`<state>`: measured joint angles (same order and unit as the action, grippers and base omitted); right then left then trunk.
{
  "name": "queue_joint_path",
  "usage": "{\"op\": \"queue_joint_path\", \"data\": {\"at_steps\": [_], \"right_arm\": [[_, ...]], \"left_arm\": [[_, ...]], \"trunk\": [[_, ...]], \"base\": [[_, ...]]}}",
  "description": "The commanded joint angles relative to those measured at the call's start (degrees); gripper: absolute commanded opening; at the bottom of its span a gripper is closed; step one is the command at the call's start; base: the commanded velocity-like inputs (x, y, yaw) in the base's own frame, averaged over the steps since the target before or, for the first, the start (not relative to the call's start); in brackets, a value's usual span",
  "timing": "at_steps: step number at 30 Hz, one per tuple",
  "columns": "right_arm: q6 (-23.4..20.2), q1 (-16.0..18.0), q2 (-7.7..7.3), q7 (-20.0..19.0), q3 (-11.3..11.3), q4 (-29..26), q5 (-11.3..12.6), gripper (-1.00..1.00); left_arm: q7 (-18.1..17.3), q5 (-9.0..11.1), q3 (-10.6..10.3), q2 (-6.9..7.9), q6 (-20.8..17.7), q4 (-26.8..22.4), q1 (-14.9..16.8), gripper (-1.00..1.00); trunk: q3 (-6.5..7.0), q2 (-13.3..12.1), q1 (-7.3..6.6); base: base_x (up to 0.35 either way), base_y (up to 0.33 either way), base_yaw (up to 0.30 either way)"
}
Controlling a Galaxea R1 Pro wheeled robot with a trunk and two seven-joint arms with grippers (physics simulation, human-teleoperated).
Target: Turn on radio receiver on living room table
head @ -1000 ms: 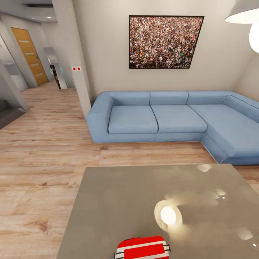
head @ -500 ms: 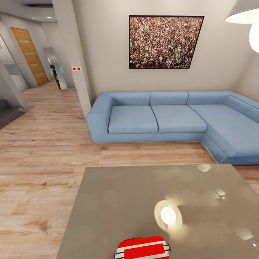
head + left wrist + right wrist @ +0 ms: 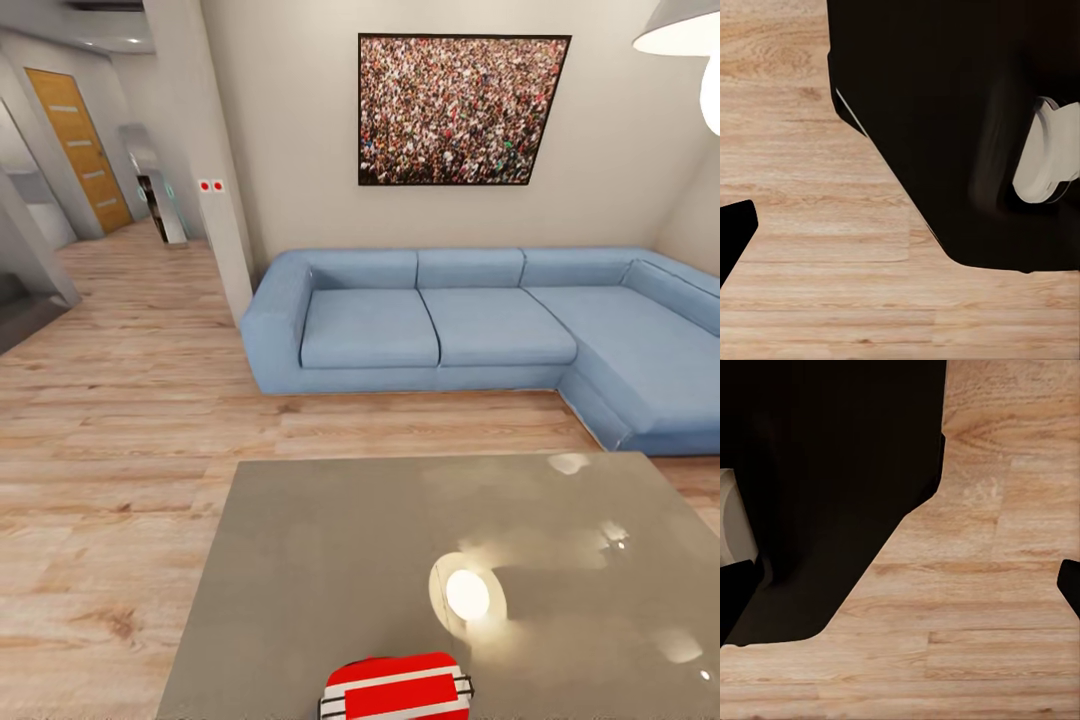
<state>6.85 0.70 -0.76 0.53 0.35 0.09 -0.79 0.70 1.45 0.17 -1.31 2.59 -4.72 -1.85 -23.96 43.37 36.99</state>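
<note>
The red radio receiver (image 3: 396, 688) is seen at the near edge of the head view, standing on the glossy grey tabletop (image 3: 320, 560); only its upper part with white trim and a thin metal handle is included, the rest being cut off by the picture's lower border. It sits toward the near side of the tabletop, roughly midway across. A bright round reflection of a lamp (image 3: 467, 594) is seen on the surface just beyond the radio receiver and slightly to its right.

Beyond the tabletop a strip of light wood plank floor (image 3: 110, 420) is crossed before a blue sectional sofa (image 3: 470, 325) is reached, set against a beige wall. A framed crowd picture (image 3: 462, 110) is hung above the sofa. A pendant lamp shade (image 3: 680, 30) is caught at the upper right corner. To the left, a hallway with an orange-brown door (image 3: 82, 150) is visible past a white pillar (image 3: 205, 150) bearing two small red switches (image 3: 210, 185).

In the left wrist view, plank floor and a large black body of the robot (image 3: 960, 112) with a pale round part are shown. In the right wrist view, a similar black mass (image 3: 825, 472) is seen over the floor. Whether either gripper is open or closed cannot be told.
</note>
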Motion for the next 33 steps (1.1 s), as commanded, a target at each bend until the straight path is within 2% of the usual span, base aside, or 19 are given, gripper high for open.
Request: {"op": "queue_joint_path", "data": {"at_steps": [1, 33], "right_arm": [[0.0, 0.0, -0.01, 0.0, 0.0, 0.0, 0.0, 1.00], [-0.1, 0.0, -0.20, -0.1, 0.0, -0.1, -0.1, 1.00]], "left_arm": [[0.0, 0.0, -0.1, 0.00, 0.0, 0.0, 0.0, 1.00], [-0.1, 0.0, -0.2, -0.01, 0.0, 0.2, 0.0, 1.00]], "trunk": [[-0.09, 0.0, 0.00], [-3.03, 0.0, 0.00]], "base": [[0.000, 0.000, 0.000], [0.000, 0.000, 0.000]]}}
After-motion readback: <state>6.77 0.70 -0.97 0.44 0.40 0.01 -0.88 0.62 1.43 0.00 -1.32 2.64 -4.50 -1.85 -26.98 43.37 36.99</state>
